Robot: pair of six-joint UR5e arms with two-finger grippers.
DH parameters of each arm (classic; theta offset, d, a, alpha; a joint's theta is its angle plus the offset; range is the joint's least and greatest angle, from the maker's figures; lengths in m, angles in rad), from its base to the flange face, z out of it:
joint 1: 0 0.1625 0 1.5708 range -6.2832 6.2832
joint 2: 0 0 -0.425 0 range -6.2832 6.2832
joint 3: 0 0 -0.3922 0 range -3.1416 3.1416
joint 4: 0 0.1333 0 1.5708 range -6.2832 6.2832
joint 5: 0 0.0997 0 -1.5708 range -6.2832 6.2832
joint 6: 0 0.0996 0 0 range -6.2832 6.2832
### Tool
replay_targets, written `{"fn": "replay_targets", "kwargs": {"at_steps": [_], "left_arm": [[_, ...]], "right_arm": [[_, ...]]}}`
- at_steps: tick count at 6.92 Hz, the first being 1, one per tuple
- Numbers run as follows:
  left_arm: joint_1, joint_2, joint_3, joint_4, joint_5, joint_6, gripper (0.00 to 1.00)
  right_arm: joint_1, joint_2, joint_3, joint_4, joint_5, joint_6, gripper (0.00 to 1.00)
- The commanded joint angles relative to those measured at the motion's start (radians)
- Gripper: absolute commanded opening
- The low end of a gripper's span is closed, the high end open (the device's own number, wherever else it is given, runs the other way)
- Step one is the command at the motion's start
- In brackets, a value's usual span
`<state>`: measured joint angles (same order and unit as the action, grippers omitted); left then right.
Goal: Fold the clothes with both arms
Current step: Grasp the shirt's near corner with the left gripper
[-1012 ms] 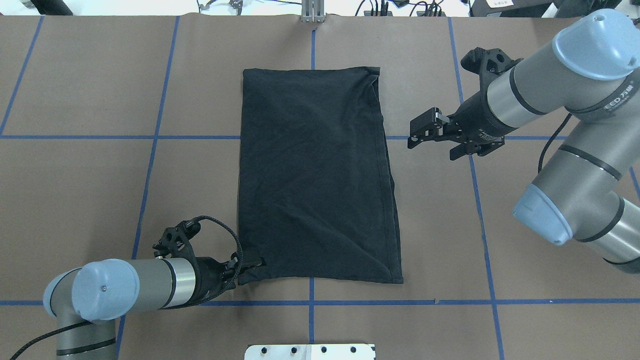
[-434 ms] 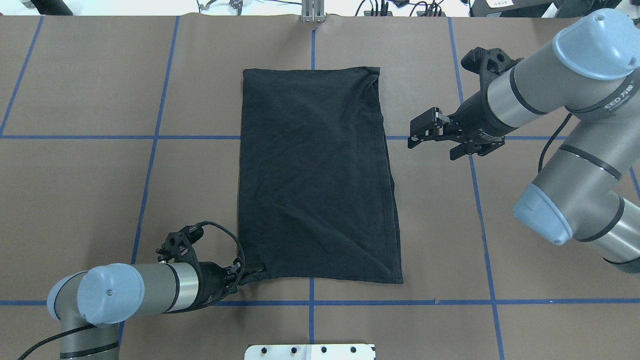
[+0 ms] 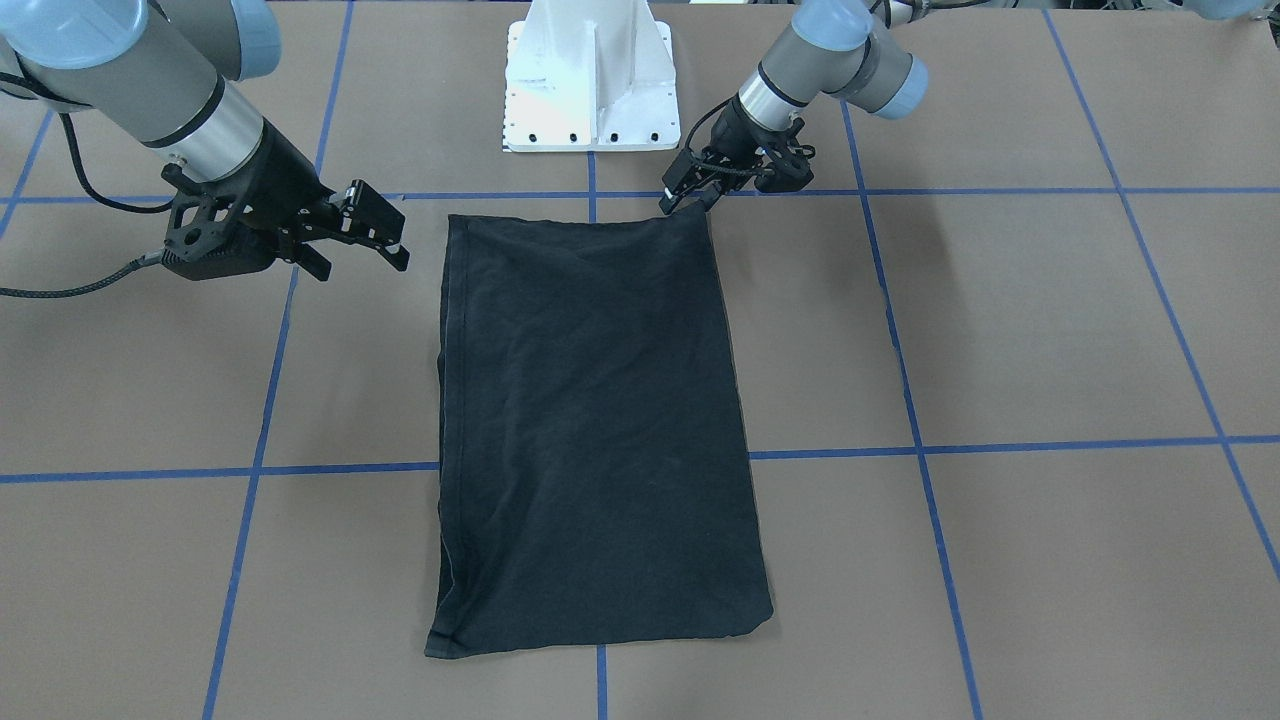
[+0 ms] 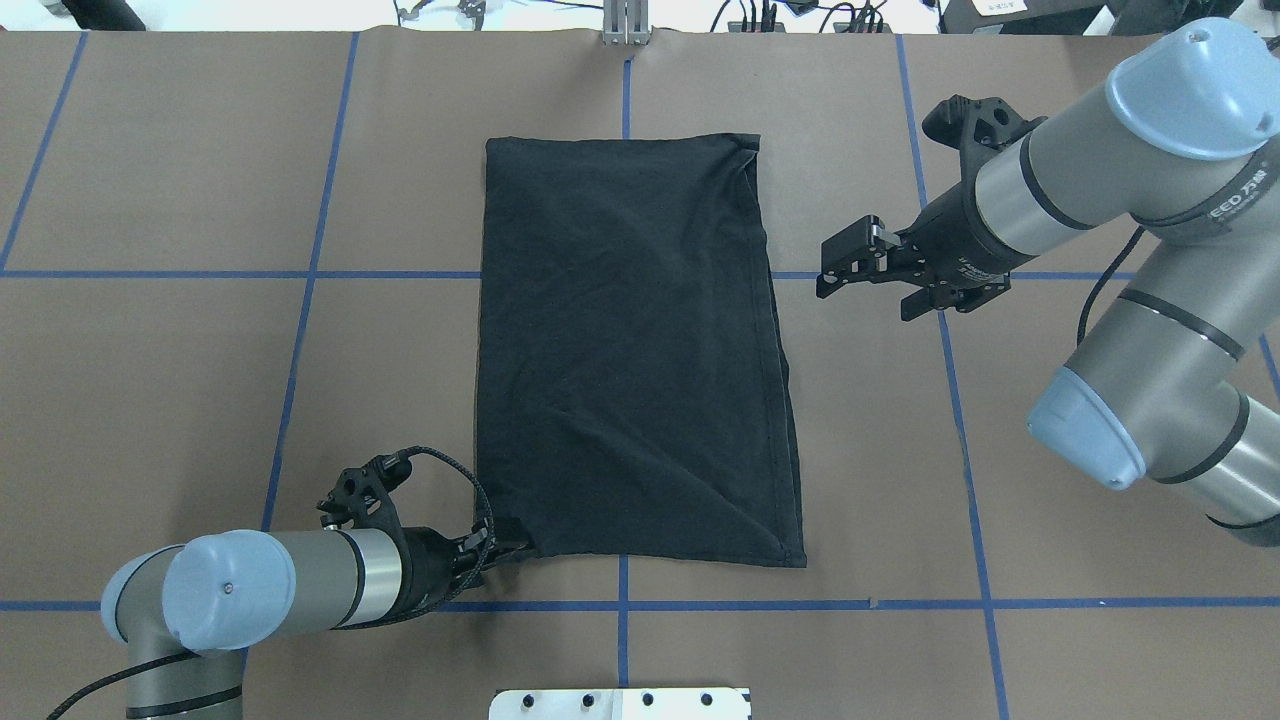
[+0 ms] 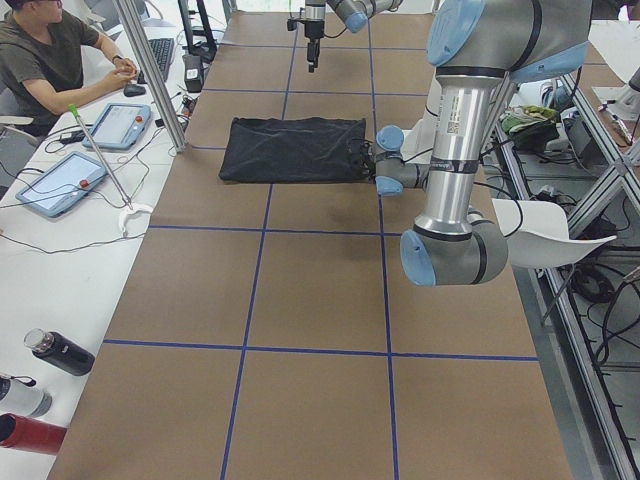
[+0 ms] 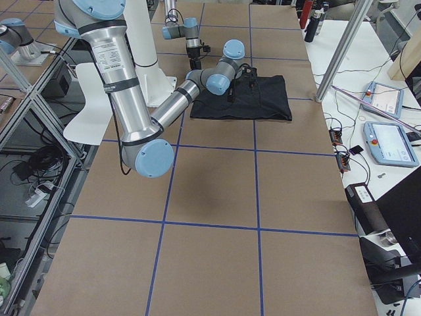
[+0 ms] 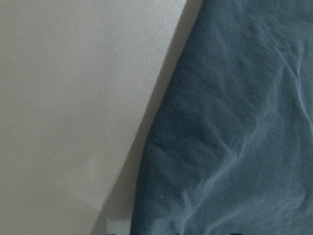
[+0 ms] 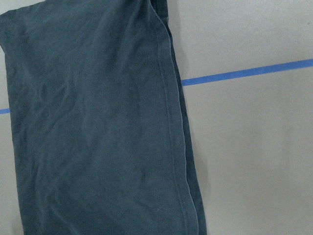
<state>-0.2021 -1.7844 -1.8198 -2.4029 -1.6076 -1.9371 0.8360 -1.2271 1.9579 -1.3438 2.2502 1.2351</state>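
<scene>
Black tee (image 4: pixel 630 350) folded, L tool (image 4: pixel 512 548) at corner, R tool (image 4: pixel 863 295) spread.

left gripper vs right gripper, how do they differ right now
The left gripper sits low at a robot-side corner of the T-shirt, touching it. The right gripper hangs beside the shirt's far half, apart from it. The left's jaws are starting to close on the cloth, while the right's stand open. Both are black two-finger grippers.
</scene>
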Motion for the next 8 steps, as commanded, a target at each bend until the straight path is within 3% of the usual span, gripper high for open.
{"fn": "replay_targets", "kwargs": {"at_steps": [1,2,3,4,6,8], "left_arm": [[0.000,-0.003,0.005,0.001,0.000,0.001,0.67],[0.000,-0.003,0.005,0.001,0.000,0.001,0.47],[0.000,0.000,0.004,-0.001,0.003,0.001,0.18],[-0.002,-0.001,0.005,0.001,0.003,0.013,0.00],[-0.011,-0.001,-0.015,0.001,-0.006,0.013,0.00],[-0.019,0.002,-0.032,0.001,-0.006,0.010,0.00]], "right_arm": [[0.000,0.000,-0.002,0.000,0.000,0.000,1.00],[0.000,0.000,-0.004,0.000,0.000,-0.003,1.00],[0.000,0.000,-0.005,0.000,0.000,-0.005,1.00],[0.000,-0.005,-0.002,0.000,0.000,-0.003,1.00],[-0.008,-0.012,0.001,0.000,-0.004,0.012,1.00],[-0.079,-0.011,0.007,0.047,-0.024,0.218,1.00]]}}
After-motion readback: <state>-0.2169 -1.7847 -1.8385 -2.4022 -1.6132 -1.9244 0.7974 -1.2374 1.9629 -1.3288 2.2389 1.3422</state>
